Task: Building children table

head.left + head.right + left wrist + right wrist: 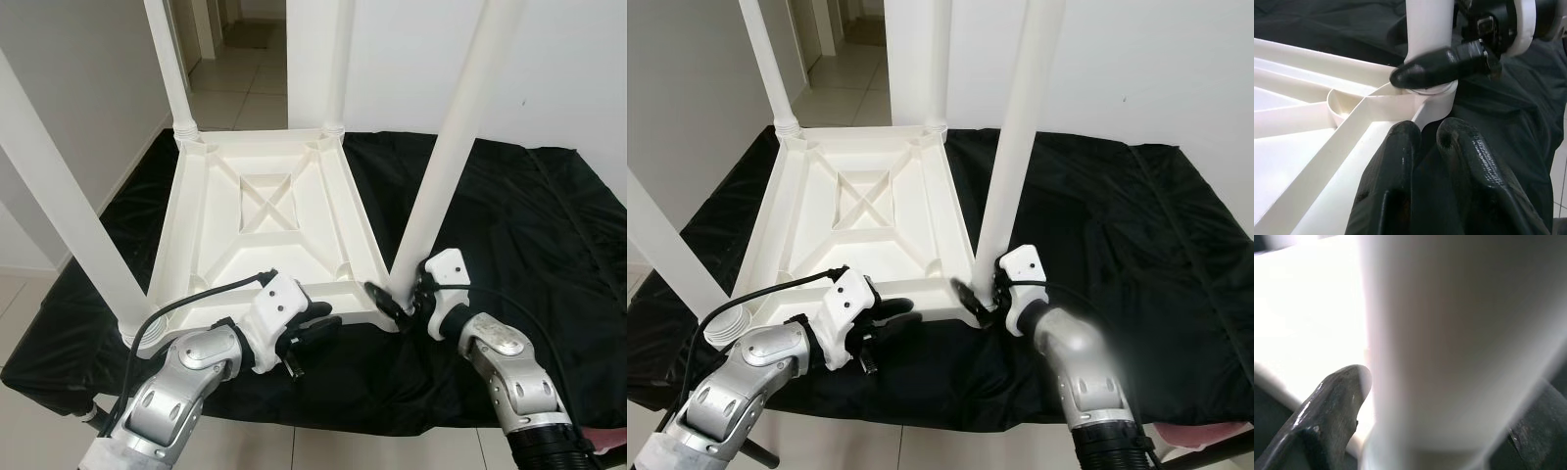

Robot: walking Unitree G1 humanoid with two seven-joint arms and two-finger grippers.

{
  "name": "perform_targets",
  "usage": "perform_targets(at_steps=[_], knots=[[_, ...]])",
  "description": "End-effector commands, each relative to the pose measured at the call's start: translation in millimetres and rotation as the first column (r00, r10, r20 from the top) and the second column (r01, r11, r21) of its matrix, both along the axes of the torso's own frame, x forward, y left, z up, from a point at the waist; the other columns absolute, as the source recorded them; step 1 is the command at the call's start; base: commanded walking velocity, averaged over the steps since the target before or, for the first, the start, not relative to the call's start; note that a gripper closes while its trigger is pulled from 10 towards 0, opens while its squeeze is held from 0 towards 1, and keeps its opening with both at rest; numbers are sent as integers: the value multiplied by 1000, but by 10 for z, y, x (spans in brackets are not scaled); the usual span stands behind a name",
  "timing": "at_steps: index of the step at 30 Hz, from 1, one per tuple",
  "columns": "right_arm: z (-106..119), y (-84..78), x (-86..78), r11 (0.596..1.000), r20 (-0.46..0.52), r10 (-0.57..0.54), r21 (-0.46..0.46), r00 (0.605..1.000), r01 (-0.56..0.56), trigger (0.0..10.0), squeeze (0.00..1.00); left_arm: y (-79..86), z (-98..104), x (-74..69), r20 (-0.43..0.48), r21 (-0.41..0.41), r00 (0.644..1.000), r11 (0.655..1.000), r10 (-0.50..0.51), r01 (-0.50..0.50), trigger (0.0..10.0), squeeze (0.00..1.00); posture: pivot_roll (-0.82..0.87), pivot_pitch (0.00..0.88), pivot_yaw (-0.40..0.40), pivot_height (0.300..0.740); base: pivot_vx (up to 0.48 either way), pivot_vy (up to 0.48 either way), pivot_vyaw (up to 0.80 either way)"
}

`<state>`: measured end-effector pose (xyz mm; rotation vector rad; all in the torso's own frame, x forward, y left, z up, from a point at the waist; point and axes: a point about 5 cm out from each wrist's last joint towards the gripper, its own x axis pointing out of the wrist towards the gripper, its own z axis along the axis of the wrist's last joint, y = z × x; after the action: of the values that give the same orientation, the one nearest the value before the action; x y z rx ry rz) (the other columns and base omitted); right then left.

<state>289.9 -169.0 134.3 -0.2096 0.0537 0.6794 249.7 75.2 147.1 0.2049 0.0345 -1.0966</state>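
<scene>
Head view: upturned white table (four legs).

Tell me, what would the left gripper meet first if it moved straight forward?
Probably the right gripper's finger, where it lies across the table leg in its corner socket; the left gripper points straight there.

1. One white plastic tabletop, lying upside down.
2. Four white table legs standing up from its corners: far left leg, far right leg, near left leg, near right leg.
3. One black cloth spread beneath.
4. Two end effectors: left end effector and right end effector.
5. Two black fingers on each end effector, four altogether.
</scene>
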Motion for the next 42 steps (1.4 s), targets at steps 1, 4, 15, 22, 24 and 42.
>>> perform_targets(at_steps=[1,4,15,22,24,42], knots=[[-4,46,14,997,-4,78,-17,997,-78,10000,0,8,-1,21,5,4,1000,1000,15,-15,10000,0,-57,28,13,740,0,0,0],[-2,47,21,994,-2,105,-21,994,-105,8039,0,8,4,29,6,2,1000,1000,15,-15,10000,0,-56,29,17,740,0,0,0],[9,14,68,991,6,134,-20,991,-134,0,0,-36,44,78,26,-11,1000,1000,10,-10,10000,0,-65,16,11,740,0,0,0],[-17,-23,19,992,2,128,2,992,-128,10000,0,-54,16,59,21,-13,1000,1000,9,-9,10000,0,-77,29,6,740,0,0,0],[-48,-22,-28,994,-15,93,59,996,-92,10000,0,-69,14,54,17,-18,1000,1000,5,-5,10000,0,-83,32,8,740,0,0,0],[-132,-55,-122,934,22,-334,145,942,328,10000,0,-67,22,75,13,-15,1000,1000,-16,16,10000,0,-80,44,22,740,0,0,0]])
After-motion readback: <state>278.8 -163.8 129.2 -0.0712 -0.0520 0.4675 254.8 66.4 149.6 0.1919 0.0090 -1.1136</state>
